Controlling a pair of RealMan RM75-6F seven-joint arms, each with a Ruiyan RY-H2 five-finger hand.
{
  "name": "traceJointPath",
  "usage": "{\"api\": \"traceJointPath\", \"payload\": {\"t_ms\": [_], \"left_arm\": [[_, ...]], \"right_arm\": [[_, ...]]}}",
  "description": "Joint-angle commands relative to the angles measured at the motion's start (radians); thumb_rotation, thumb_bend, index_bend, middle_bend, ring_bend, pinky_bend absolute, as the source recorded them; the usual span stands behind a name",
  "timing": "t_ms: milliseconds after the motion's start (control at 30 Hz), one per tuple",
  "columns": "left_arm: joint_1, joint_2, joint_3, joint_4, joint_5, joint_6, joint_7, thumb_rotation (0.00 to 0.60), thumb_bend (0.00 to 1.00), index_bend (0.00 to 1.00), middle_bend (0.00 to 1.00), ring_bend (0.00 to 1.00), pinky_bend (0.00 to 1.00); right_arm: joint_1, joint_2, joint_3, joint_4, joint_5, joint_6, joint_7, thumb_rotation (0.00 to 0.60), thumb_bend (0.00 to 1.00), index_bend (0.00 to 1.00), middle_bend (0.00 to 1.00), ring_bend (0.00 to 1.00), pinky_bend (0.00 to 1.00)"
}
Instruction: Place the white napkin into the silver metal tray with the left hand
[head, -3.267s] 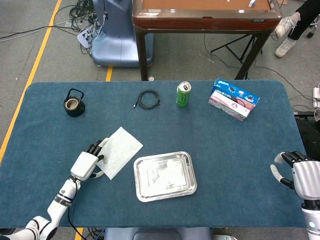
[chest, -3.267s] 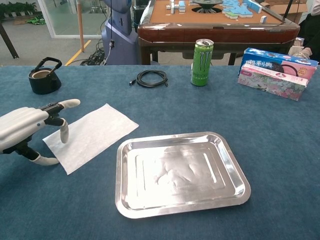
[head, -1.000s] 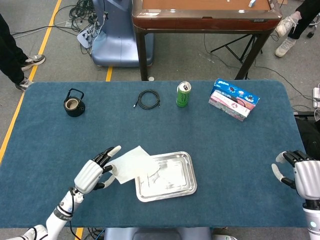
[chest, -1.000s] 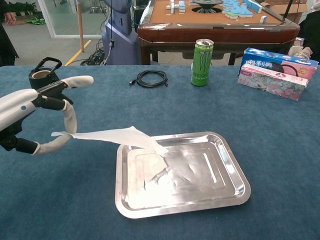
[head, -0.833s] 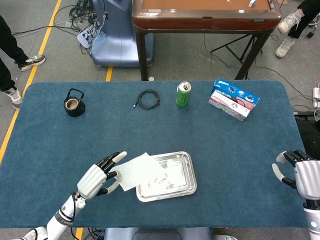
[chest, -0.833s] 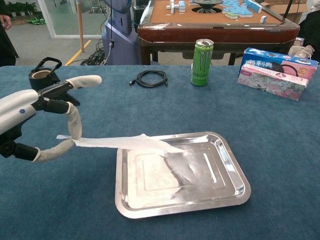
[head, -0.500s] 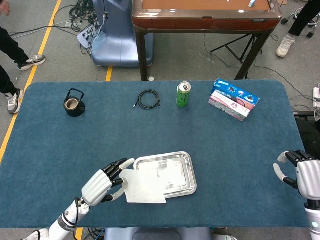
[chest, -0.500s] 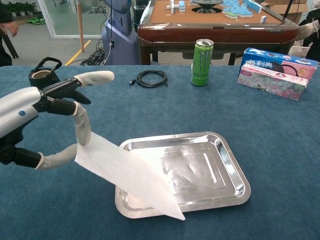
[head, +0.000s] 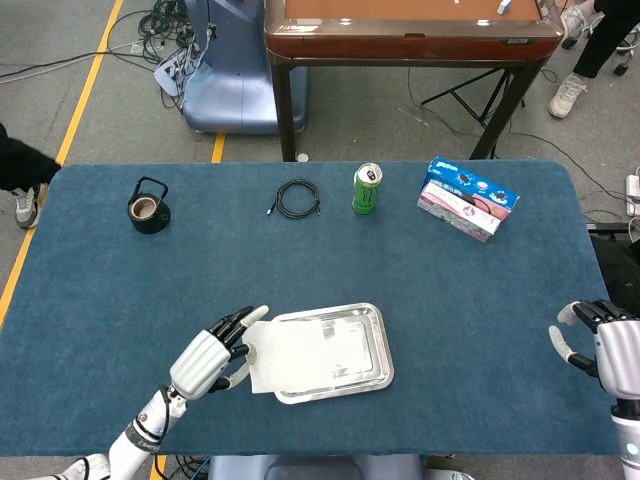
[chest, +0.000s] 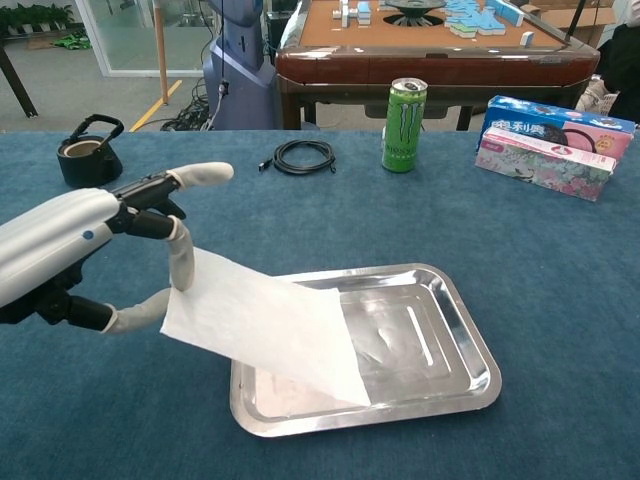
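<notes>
Kettle (head: 148, 205) sits at the far left of your table (head: 480, 300), well apart from everything else. Your left robot hand (head: 208, 360) pinches one edge of the napkin (chest: 265, 322) between thumb and a finger, other fingers (chest: 205, 174) stretched out. The napkin hangs from that pinch and slopes down over the left side of the tray (chest: 455, 330), its lower corner touching the tray's near rim. Behind the tray, along the far side, you have a coiled cable (head: 297, 198), then a green can (head: 367, 189) standing upright, then a tissue pack (head: 467, 197). Your right robot hand (head: 600, 345) hovers at the right edge, fingers curled loosely and apart, holding nothing.
</notes>
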Motion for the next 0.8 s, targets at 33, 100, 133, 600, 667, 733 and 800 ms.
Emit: {"api": "traceJointPath", "payload": {"t_ms": [33, 100, 133, 600, 667, 733, 800], "left_arm": [[-0.003, -0.004, 0.004, 0.002, 0.007, -0.003, 0.002, 0.600, 0.46, 0.62, 0.05, 0.00, 0.20], [-0.006, -0.008, 0.004, 0.005, 0.012, -0.007, 0.006, 0.600, 0.46, 0.62, 0.05, 0.00, 0.20], [-0.009, -0.012, 0.002, 0.007, 0.011, -0.010, 0.005, 0.600, 0.46, 0.62, 0.05, 0.00, 0.20], [-0.028, -0.046, -0.001, 0.052, -0.005, -0.048, -0.022, 0.600, 0.46, 0.62, 0.05, 0.00, 0.20], [-0.029, -0.052, 0.000, 0.058, -0.006, -0.051, -0.025, 0.600, 0.46, 0.62, 0.05, 0.00, 0.20], [-0.031, -0.058, 0.001, 0.063, -0.007, -0.054, -0.026, 0.600, 0.46, 0.62, 0.05, 0.00, 0.20], [-0.032, -0.066, 0.002, 0.070, -0.010, -0.060, -0.029, 0.600, 0.46, 0.62, 0.05, 0.00, 0.20]], "right_arm": [[0.000, 0.000, 0.000, 0.000, 0.000, 0.000, 0.000, 0.600, 0.32, 0.55, 0.59, 0.48, 0.66], [-0.001, 0.001, 0.000, -0.001, 0.000, 0.000, 0.001, 0.600, 0.32, 0.55, 0.59, 0.48, 0.66], [-0.001, 0.002, 0.000, -0.001, 0.000, 0.001, 0.003, 0.600, 0.32, 0.55, 0.59, 0.48, 0.66], [-0.018, 0.021, 0.013, -0.011, 0.007, 0.038, 0.026, 0.600, 0.32, 0.55, 0.59, 0.48, 0.66], [-0.023, 0.026, 0.015, -0.014, 0.008, 0.045, 0.031, 0.600, 0.32, 0.55, 0.59, 0.48, 0.66], [-0.027, 0.030, 0.016, -0.017, 0.008, 0.054, 0.037, 0.600, 0.32, 0.55, 0.59, 0.48, 0.66], [-0.030, 0.033, 0.018, -0.019, 0.007, 0.061, 0.043, 0.600, 0.32, 0.55, 0.59, 0.48, 0.66]]}}
